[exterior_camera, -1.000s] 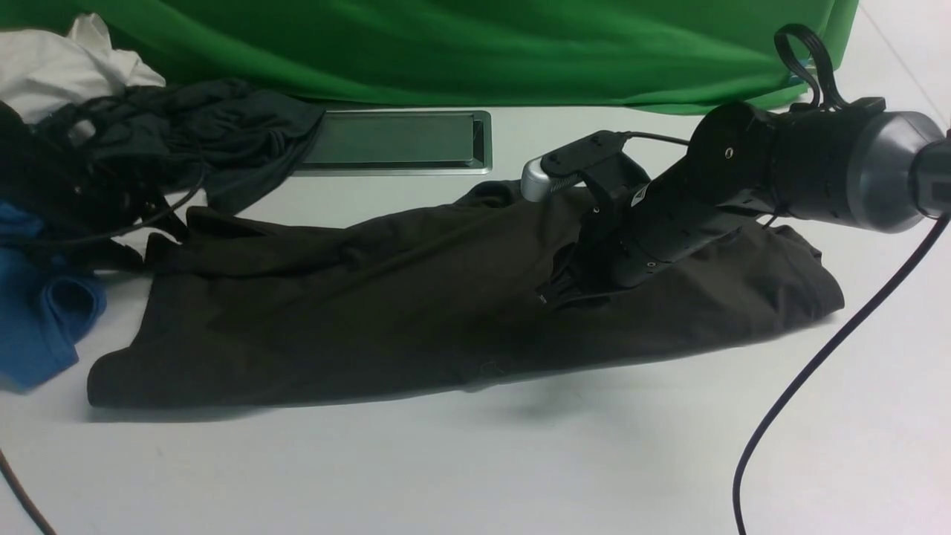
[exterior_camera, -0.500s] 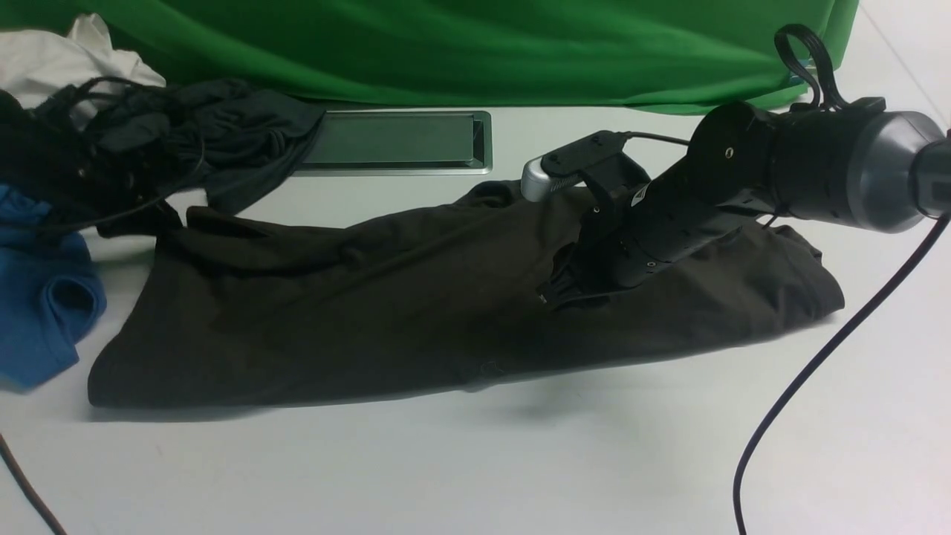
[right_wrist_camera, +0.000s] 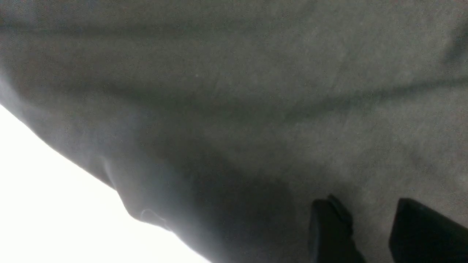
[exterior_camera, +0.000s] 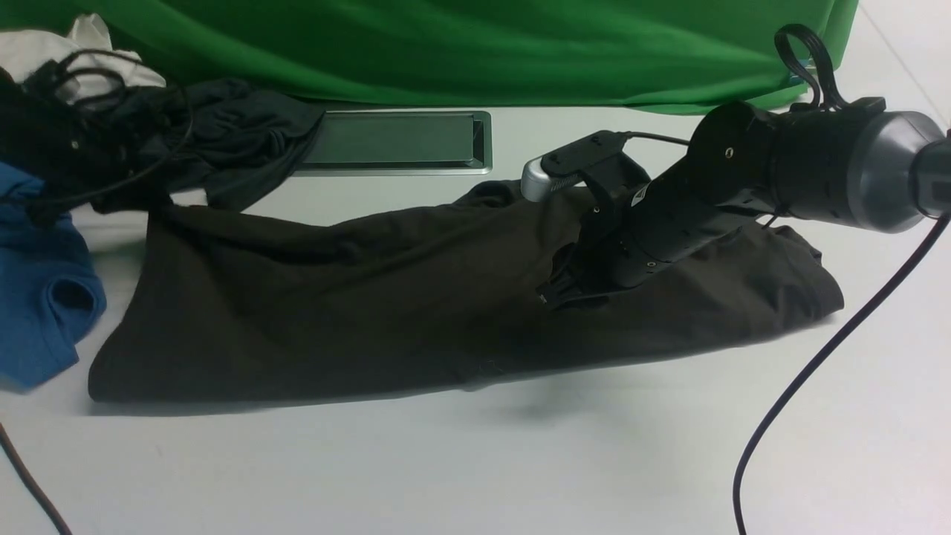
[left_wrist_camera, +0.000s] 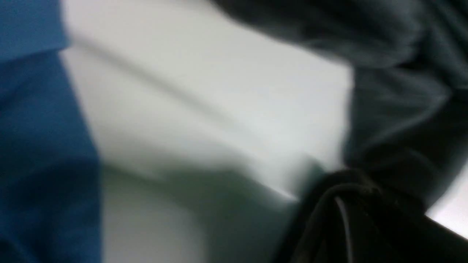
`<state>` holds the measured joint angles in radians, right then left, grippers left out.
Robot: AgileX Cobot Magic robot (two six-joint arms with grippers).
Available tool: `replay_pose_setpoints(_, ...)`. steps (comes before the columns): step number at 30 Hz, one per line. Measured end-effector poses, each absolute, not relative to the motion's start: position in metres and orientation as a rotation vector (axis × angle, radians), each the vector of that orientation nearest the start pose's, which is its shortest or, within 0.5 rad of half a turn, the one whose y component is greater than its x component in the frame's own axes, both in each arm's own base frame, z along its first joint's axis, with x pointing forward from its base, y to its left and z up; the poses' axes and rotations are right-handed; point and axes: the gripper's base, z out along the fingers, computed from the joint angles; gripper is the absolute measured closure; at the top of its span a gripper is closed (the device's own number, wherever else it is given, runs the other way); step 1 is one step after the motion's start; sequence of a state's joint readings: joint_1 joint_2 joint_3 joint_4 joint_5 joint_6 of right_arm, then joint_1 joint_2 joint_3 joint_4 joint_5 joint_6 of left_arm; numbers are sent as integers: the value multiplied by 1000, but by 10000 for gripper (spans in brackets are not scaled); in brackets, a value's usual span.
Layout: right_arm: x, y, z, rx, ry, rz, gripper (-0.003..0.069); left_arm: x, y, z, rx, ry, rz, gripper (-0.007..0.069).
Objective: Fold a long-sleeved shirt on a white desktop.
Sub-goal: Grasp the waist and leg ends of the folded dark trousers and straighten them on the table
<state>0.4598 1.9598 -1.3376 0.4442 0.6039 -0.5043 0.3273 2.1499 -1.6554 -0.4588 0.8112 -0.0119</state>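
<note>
The long-sleeved shirt lies as a wide, very dark band across the white desktop, its print and neck tag hidden. My right gripper rests on the shirt's right half, fingers apart with only flat fabric beneath them; the right gripper holds nothing. At the far left my left gripper is hard to tell from the dark cloth around it. It is shut on the shirt's back-left corner, which shows as a blurred bunched fold in the left wrist view.
A dark grey-teal garment, a blue garment and white cloth pile up at the back left. The grey cable hatch sits before the green backdrop. A black cable crosses the desk at right.
My left gripper has closed on the shirt's back-left corner and lifted it slightly. The right arm has stayed put.
</note>
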Motion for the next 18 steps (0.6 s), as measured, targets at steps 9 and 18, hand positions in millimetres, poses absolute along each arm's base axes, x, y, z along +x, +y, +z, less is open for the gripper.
replay_pose_setpoints(9,358,202,182,-856,2539,435,420,446,122,169,-813,2602,-430,443)
replay_pose_setpoints(18,355,202,183,-862,2564,448,420,433,123,191,-710,2685,-374,109)
